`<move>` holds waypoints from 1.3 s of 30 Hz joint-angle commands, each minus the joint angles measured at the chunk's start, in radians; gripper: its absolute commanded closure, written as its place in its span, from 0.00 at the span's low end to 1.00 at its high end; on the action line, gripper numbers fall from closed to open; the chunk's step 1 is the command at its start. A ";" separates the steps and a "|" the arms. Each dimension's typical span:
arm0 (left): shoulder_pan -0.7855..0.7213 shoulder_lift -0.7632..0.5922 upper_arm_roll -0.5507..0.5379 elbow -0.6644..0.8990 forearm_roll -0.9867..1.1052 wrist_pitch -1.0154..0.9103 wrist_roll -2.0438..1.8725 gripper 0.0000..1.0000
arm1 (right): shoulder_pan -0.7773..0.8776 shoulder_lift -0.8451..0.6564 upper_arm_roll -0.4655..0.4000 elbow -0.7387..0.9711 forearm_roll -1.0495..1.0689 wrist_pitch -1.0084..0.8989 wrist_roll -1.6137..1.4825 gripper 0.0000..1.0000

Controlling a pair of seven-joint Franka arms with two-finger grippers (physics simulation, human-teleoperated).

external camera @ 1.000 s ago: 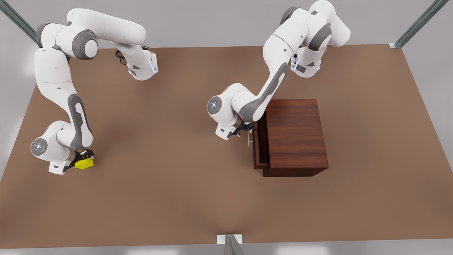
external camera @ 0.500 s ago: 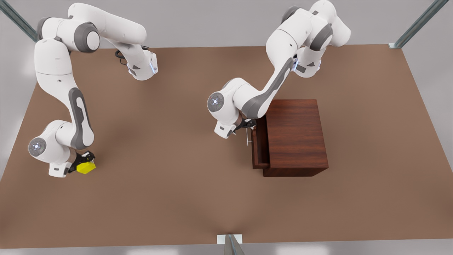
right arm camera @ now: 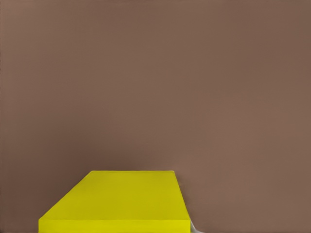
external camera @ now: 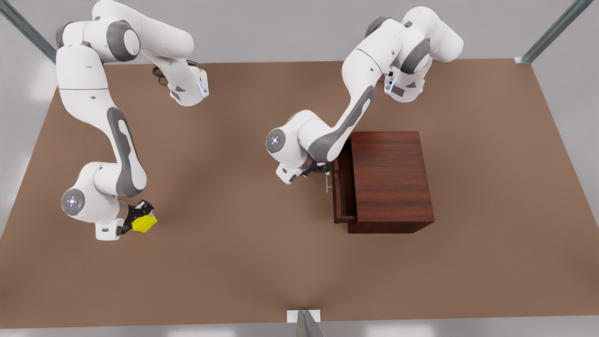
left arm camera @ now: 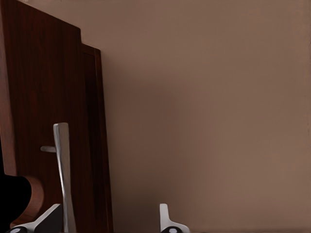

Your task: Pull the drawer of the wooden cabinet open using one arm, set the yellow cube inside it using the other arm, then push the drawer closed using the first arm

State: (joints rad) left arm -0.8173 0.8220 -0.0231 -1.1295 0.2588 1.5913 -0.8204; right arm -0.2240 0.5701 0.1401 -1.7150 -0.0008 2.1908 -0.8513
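Left gripper [external camera: 322,169], fingers spread wide, sits by thin silver handle [external camera: 326,181] of barely-open dark wooden drawer [external camera: 343,185]. Right gripper [external camera: 139,221] is clamped on small yellow cube [external camera: 143,223] nr table's [external camera: 234,262] left edge. Risk: opening too narrow, so cube could catch on dark wooden cabinet's [external camera: 390,180] top.

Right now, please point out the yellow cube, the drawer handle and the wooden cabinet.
yellow cube [external camera: 143,223]: front view, its top face.
drawer handle [left arm camera: 61,165]: left wrist view, middle of the silver bar.
wooden cabinet [external camera: 390,175]: front view, its top panel.

Tabletop [external camera: 262,262]: flat, plain brown surface. Metal struts: one at each far corner [external camera: 552,30] [external camera: 23,28], one at the near edge centre [external camera: 304,323]. Backdrop: pale grey.
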 commanded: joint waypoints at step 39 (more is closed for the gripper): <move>0.334 -0.270 0.002 0.281 -0.156 -0.540 0.314 0.00 | 0.008 0.004 0.007 0.005 -0.007 -0.014 0.063 0.42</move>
State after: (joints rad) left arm -0.5271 0.5713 -0.0234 -0.8515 0.1637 1.3037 -0.7435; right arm -0.2145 0.5757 0.1505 -1.7087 0.0012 2.1750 -0.8184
